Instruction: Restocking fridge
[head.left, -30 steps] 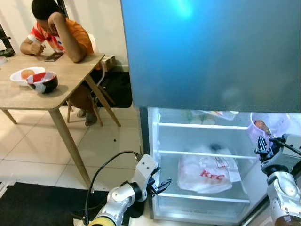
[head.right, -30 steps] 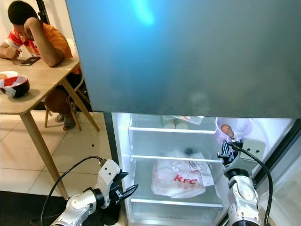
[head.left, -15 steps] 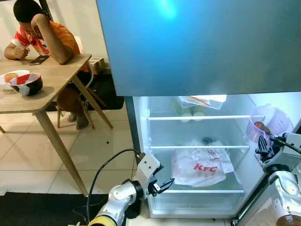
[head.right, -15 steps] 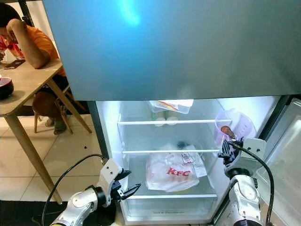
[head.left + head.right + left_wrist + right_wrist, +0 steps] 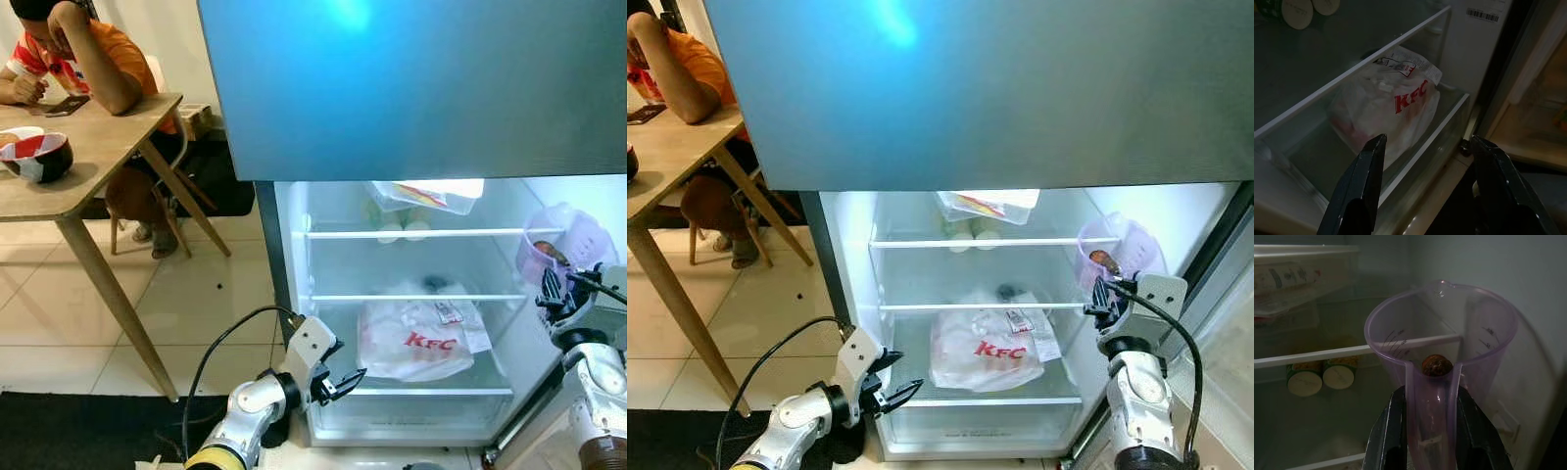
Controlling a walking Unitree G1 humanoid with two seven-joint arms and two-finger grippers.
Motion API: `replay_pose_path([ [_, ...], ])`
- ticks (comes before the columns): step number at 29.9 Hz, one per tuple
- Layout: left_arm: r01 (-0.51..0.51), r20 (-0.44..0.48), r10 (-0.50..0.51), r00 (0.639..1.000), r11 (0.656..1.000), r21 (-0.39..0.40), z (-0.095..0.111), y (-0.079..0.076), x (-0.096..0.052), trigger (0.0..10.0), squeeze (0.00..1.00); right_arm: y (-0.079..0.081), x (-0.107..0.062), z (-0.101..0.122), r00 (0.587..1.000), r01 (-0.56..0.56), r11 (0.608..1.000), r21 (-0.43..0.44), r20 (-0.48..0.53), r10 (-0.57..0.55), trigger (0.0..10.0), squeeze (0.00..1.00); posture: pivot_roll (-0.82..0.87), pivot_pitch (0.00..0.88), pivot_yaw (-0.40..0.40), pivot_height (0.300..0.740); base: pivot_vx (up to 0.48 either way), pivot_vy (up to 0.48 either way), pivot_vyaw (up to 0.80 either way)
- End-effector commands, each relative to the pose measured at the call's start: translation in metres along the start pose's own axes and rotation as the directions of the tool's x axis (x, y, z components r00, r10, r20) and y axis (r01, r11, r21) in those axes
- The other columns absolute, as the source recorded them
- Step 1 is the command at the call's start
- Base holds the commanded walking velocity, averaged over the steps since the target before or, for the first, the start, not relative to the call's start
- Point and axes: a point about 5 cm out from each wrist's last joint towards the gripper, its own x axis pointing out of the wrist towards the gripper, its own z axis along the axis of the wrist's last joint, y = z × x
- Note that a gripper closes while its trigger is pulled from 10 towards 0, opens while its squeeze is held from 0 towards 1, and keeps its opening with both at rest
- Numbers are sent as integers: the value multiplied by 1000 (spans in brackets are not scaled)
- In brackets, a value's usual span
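The fridge's lower compartment [image 5: 294, 294] stands open and lit. A white KFC bag [image 5: 416, 343] lies on its lower glass shelf. My right gripper [image 5: 1432, 440] is shut on the handle of a clear purple jug [image 5: 554, 257], held upright at the compartment's right side about level with the upper shelf. A small brown thing [image 5: 1437, 365] sits inside the jug. My left gripper [image 5: 343, 384] is open, low at the front left of the fridge, its fingers [image 5: 1364, 186] pointing at the KFC bag [image 5: 1386, 105].
A clear lidded container [image 5: 426, 194] and two small cups [image 5: 402, 230] are on the top shelf. The fridge door [image 5: 1225, 323] hangs open at right. A wooden table [image 5: 88, 137] with a bowl [image 5: 37, 157] and a seated person [image 5: 88, 49] is at left.
The camera has shifted, so the fridge interior shows more fully. The left gripper has come a little closer to the lower shelf's front edge. The right gripper still holds the jug.
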Motion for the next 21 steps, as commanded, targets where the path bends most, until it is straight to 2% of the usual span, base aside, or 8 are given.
replay_pose_path([
  [1, 9, -3, -9, 1000, 1000, -15, -2, -4, 0, 10000, 0, -2, 6, 20, 997, 15, 1000, 8, 72, -16, 10000, 0, -119, 0, 10, 609, 0, 0, 0],
  [5, 11, -3, -11, 1000, 1000, -15, -2, -4, 0, 10000, 0, -6, 4, 26, 994, 28, 999, 18, 105, -29, 10000, 0, -119, 0, 7, 609, 0, 0, 0],
  [7, 13, -3, -13, 1000, 1000, -16, -3, -4, -1, 10000, 0, -9, 2, 35, 987, 15, 998, 54, 160, -23, 10000, 0, -119, 0, 7, 609, 0, 0, 0],
  [16, 34, -4, -34, 999, 999, -14, -2, -5, -2, 10000, 0, -17, 3, 53, 979, -11, 998, 69, 205, -3, 10000, 0, -120, 5, 9, 609, 0, 0, 0],
  [21, 64, 11, -64, 998, 998, 6, 5, -3, -1, 10000, 0, -19, 5, 70, 971, -49, 997, 60, 237, 33, 10000, 0, -118, 8, 9, 609, 0, 0, 0],
])
